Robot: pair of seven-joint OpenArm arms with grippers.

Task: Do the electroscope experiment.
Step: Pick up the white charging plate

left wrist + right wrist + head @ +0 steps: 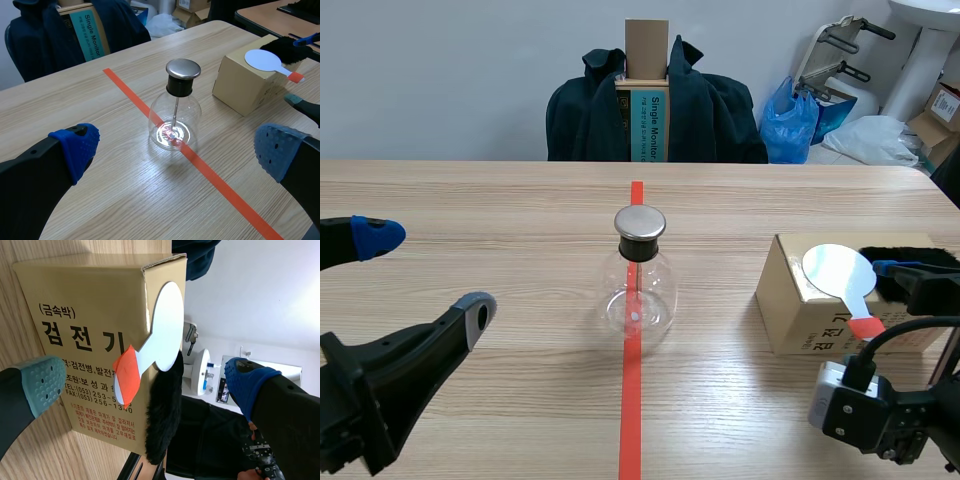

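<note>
Right hand, fingers apart, hovers at the orange-handled white paddle lying beside black fur atop the cardboard box. The left hand hangs spread. Beyond, the glass electroscope stands mid-surface. Pickup looks pending; next, pinch the handle squarely.

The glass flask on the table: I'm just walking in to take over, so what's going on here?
Nothing is held yet. The glass flask stands alone on the red tape line. The left gripper is open beside it, apart from it. The right gripper is open at the cardboard box, straddling the white paddle and black fur that lie on top of the box.
</note>
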